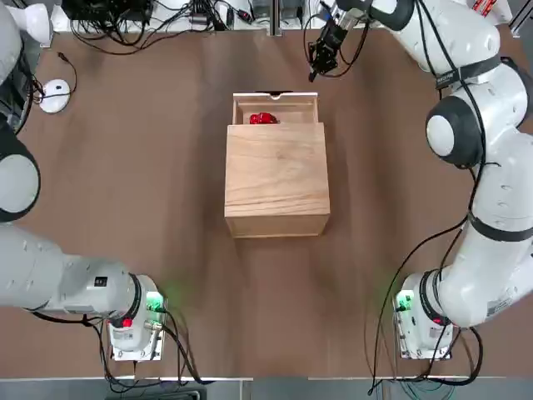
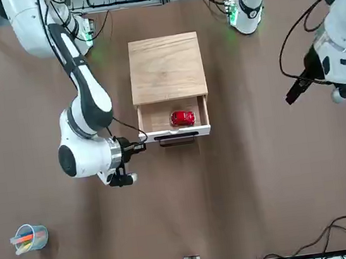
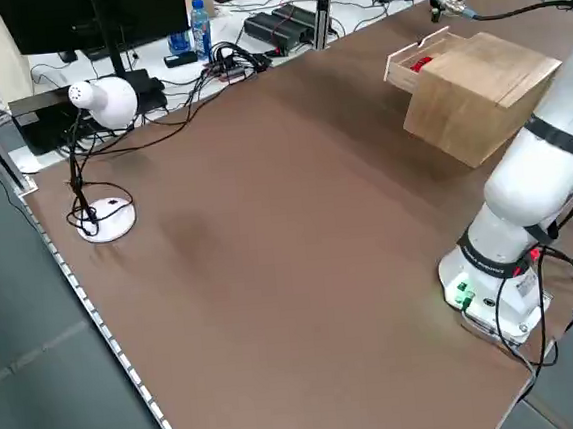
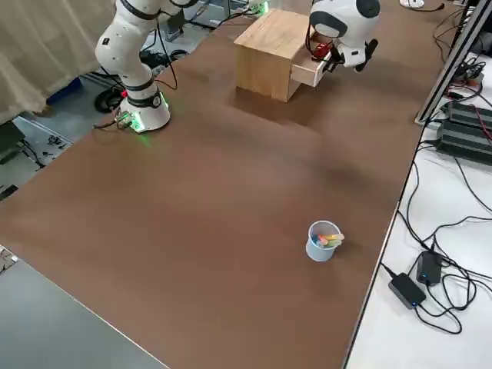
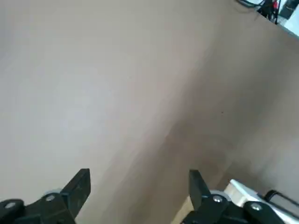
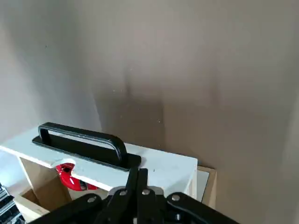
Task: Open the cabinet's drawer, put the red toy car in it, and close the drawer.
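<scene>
**Brown counter, drawer out, car inside**

Brown counter (image 1: 166,167) fills the scene, with cables and electronics along its far edge. At its middle stands the cabinet (image 1: 276,179), a pale wooden box. Its drawer (image 2: 174,131) is pulled out on the side away from the arm bases, a black handle (image 6: 81,138) on its white front. The red toy car (image 2: 183,118) lies inside the drawer, near the middle of the open tray.

The right gripper (image 2: 121,179) hangs just off the drawer's front corner, above the counter, its fingers pressed fully together and holding nothing. The left gripper (image 2: 294,93) is well apart from the cabinet, out over bare counter, its fingers (image 5: 79,186) spread wide and empty.

A white camera-like device on a round base stands near the counter's far left corner, and a small cup of coloured pens (image 2: 29,238) stands well off on the right arm's side.
</scene>
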Controlling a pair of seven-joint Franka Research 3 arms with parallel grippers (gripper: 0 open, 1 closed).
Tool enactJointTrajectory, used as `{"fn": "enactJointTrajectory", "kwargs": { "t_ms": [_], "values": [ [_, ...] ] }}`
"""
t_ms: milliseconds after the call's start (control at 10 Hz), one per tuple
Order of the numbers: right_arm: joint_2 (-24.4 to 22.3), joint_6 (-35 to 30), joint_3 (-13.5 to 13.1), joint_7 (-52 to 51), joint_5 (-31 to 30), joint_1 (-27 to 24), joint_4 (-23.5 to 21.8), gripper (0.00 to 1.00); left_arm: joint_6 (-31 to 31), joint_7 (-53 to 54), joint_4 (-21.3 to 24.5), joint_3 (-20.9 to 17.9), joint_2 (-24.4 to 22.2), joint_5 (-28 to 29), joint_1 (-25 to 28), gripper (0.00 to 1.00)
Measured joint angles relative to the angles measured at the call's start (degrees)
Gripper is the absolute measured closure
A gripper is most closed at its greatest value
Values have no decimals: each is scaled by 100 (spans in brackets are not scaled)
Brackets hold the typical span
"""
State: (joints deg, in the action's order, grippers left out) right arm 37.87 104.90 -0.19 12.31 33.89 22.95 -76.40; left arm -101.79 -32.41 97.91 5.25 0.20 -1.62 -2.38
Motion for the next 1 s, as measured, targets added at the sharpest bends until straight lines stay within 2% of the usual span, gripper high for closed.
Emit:
{"fn": "enactJointTrajectory", "kwargs": {
  "t_ms": [200,400,700,1000],
  "values": [
    [46,3,-1,31,0,99,-76,98,307,1225,-62,-199,-5,4,5,0],
    [62,3,-4,34,0,127,-158,98,482,1900,-403,-406,6,4,8,0],
    [64,-147,-26,38,4,127,-142,98,1002,2397,-687,-499,3,61,10,0],
    [69,-319,-31,38,10,129,-93,98,1109,2438,-728,-492,2,101,4,0]
  ]
}}
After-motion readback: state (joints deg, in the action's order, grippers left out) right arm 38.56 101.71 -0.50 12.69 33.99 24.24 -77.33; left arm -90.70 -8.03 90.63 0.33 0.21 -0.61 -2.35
